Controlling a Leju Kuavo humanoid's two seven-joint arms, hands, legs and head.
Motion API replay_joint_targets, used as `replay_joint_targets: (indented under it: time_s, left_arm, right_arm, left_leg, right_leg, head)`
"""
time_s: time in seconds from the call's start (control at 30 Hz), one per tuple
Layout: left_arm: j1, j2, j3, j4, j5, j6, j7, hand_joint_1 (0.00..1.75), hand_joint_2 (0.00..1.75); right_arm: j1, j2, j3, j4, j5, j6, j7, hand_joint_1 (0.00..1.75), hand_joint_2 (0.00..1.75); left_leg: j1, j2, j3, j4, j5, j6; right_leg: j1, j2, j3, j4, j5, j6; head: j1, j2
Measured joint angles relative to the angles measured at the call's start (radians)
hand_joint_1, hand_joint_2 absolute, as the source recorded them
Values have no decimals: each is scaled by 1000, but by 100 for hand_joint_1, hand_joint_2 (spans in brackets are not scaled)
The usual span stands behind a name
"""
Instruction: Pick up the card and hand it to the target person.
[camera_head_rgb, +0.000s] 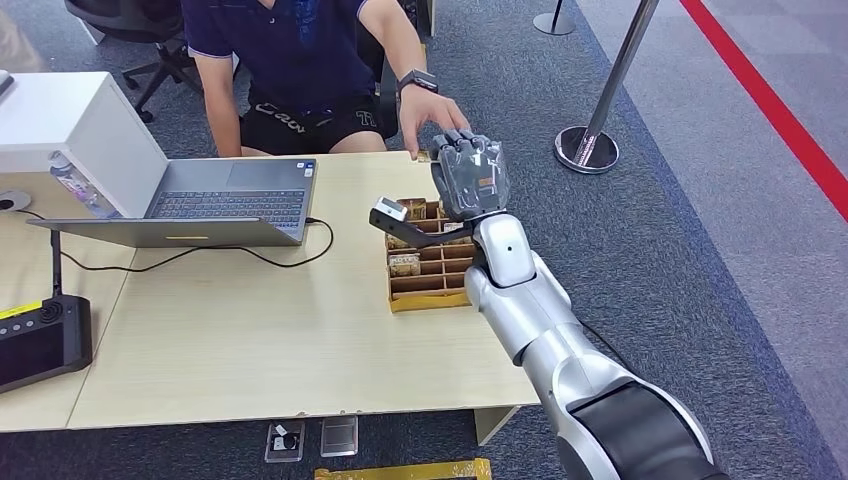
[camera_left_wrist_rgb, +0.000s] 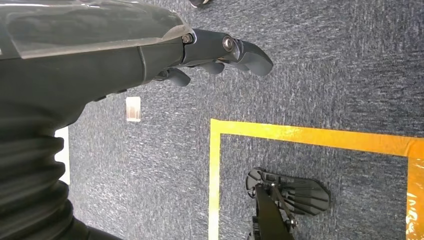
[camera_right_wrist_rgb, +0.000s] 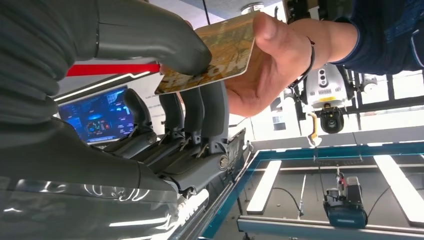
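My right hand (camera_head_rgb: 470, 176) is raised over the far edge of the table, above the card box (camera_head_rgb: 425, 272). In the right wrist view its thumb (camera_right_wrist_rgb: 150, 37) and fingers (camera_right_wrist_rgb: 200, 107) pinch a brown-and-gold patterned card (camera_right_wrist_rgb: 220, 52). A seated person in a dark blue shirt (camera_head_rgb: 290, 40) reaches out, and the person's hand (camera_right_wrist_rgb: 280, 55) grips the card's other end, thumb on top. In the head view that hand (camera_head_rgb: 430, 105) hovers just beyond my fingertips. My left hand (camera_left_wrist_rgb: 220, 52) hangs over the carpet with nothing in it.
An open laptop (camera_head_rgb: 230, 200) and a white box (camera_head_rgb: 70, 130) stand on the wooden table (camera_head_rgb: 250, 340)'s left half, with a black controller (camera_head_rgb: 40, 340) at the near left. A stanchion base (camera_head_rgb: 587, 150) stands right of the table. Two sleeves (camera_head_rgb: 310, 438) lie on the floor.
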Motion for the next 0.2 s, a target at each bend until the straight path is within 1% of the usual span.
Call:
replay_joint_targets:
  time_s: [0.2]
  left_arm:
    - [2, 0, 1, 0, 0, -2, -12, 0, 175]
  right_arm:
    - [-3, 6, -15, 12, 10, 0, -1, 131, 175]
  left_leg:
    - [0, 0, 0, 0, 0, 0]
  right_leg:
    - [0, 0, 0, 0, 0, 0]
  head:
    - [0, 0]
